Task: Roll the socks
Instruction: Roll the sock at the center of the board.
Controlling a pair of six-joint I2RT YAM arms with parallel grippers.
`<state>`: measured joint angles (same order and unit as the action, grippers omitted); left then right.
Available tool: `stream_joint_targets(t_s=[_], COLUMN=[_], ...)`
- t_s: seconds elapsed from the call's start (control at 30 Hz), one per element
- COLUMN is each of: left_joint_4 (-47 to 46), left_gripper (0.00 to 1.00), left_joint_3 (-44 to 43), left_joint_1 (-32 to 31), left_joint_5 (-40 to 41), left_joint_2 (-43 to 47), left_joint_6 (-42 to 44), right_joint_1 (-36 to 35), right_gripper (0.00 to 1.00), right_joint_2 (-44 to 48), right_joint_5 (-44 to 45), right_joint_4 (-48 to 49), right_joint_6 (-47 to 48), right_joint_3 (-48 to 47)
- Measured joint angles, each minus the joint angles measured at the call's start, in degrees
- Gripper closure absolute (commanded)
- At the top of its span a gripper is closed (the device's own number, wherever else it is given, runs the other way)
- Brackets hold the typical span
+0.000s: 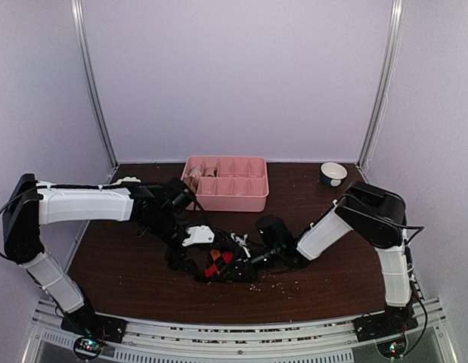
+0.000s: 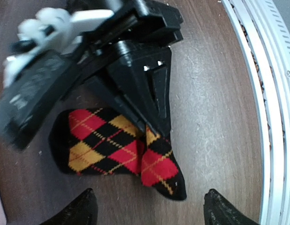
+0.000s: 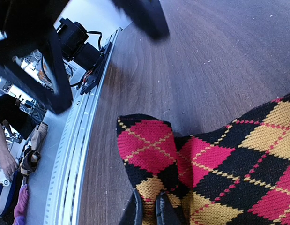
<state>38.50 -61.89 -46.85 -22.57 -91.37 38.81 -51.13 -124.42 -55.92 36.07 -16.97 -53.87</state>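
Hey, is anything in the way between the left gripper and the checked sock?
Only the right gripper, which is clamped on the far side of the sock. The left gripper is open over the sock's near edge, with nothing visible between it and the fabric there.

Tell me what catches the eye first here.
The red, gold and black argyle sock lies at the near middle of the table, its edge pinched in the right gripper. The left gripper hangs open over it. Behind, a pink tray stands out.
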Motion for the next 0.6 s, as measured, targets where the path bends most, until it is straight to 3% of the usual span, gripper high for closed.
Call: stream_joint_targets(t_s=[0.17,0.37,0.47,0.6], left_joint_4=[-3.21,-3.65,-2.25,-1.42], left_gripper=[0.62,0.94,0.97,0.91], left_joint_3=[-0.26,-1.97,-3.48,-3.93], left_joint_1=[-1.66,-1.79,-1.79,-1.79], left_joint_5=[-0.28,-0.52,-0.52,-0.9], left_joint_2=[-6.86,-13.79,-14.6,-14.84], left_joint_6=[-3.28,-6.23,-6.99,-7.45], right_joint_1=[0.11,0.13,0.13,0.11], right_gripper=[1.0,1.0,1.0,1.0], right_joint_2=[-0.04,-0.02,0.0,0.33], right_joint_5=[-0.37,-0.39,-0.26,0.39], right_joint_4=[-0.28,-1.36,-1.68,-1.73], right_joint_6=[-0.07,-0.09,-0.04,-0.04], right_joint_3=[-0.17,-0.57,-0.63,-0.44])
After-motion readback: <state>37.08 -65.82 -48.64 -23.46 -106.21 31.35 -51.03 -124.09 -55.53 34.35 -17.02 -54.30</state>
